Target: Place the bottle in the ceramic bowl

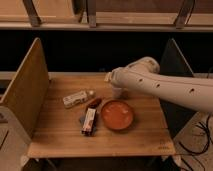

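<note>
We take the bowl [118, 114] as our mark; it sits empty near the middle of the wooden table [59, 136], a little toward the front edge.

The bottle [75, 98] lies on its side, behind the bowl and off to the left in our view, apart from its rim. Its long axis runs nearly across the table, and the capped end points toward the bowl and slightly toward the back. Between bottle and bowl lie a small dark reddish piece [95, 102] and, closer to the front, a flat red-and-white packet [89, 121], which lies just beside the bowl's left rim.

The gripper [110, 78] is at the tip of the white arm [160, 90], which reaches in from the right. It hangs above and behind the bowl's far rim, around a small pale cup [117, 92]. We cannot tell whether it is wide or narrow, and we see the cup held in it.

So the relation that matters is this: from the gripper, the bottle lies to the left and slightly toward the front, with the cap as its nearer end. We judge that the pick is not yet made. The approach would have to travel away from the bowl, come down across the bottle's short width, then carry it back over the reddish piece to the bowl.
</note>
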Tool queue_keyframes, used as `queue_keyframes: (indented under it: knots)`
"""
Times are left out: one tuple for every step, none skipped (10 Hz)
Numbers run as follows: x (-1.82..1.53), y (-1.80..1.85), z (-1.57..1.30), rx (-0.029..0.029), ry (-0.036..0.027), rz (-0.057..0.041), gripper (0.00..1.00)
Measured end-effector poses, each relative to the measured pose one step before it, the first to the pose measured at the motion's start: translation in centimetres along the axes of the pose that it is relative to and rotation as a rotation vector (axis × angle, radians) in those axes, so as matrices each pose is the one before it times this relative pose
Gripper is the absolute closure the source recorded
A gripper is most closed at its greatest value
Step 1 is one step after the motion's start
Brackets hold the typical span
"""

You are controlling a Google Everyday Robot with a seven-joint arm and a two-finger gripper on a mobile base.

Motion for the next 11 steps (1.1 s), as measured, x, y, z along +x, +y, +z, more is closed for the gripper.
queue_keyframes:
  knots:
    - [-0.091, 0.236, 0.053, -0.00428, 0.00058, -0.00820, 0.64]
    - [-0.173, 1.328, 0.539, -0.01390, 0.00798, -0.03469, 0.64]
    - [-0.270, 1.794, 1.058, -0.01544, 0.01659, -0.04680, 0.64]
    - [-0.205, 1.508, 1.364, -0.01028, 0.02400, -0.03767, 0.64]
    - [-0.361, 1.803, 2.372, -0.00783, 0.04278, -0.04772, 0.64]
    - [-0.678, 0.404, 1.839, 0.00297, 0.03194, -0.01821, 0.64]
    - [-0.639, -0.471, 1.347, 0.01252, 0.02219, -0.00742, 0.64]
    - [-0.886, -0.517, 1.425, 0.01129, 0.02304, 0.00177, 0.64]
    - [-0.909, -0.786, 1.218, 0.01811, 0.02252, 0.00733, 0.64]
    - [-0.406, -0.538, 0.414, 0.01119, 0.00874, 0.00566, 0.64]
    - [-0.300, -0.664, 0.154, 0.01070, 0.00308, 0.00596, 0.64]
